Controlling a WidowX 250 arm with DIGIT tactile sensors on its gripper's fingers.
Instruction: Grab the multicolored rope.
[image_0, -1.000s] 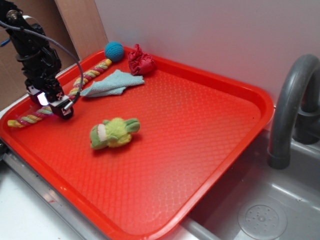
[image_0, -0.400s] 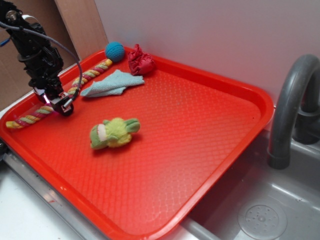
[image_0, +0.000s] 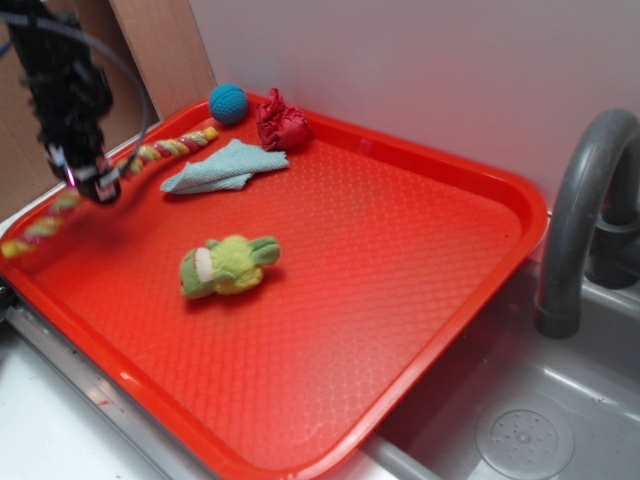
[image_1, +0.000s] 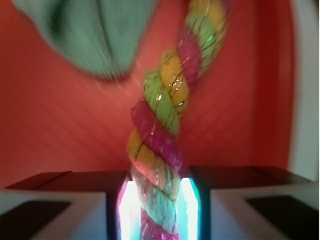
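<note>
Now claw (image_0: 100, 187) higher, multicolored rope (image_1: 160, 145) lifted.

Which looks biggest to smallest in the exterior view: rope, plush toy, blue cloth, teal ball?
1. Multicolored rope, the longest.
2 and 3. Light-blue cloth and green-yellow plush toy: too alike to rank, and the toy sits nearer the camera.
4. Teal ball, smallest.
</note>
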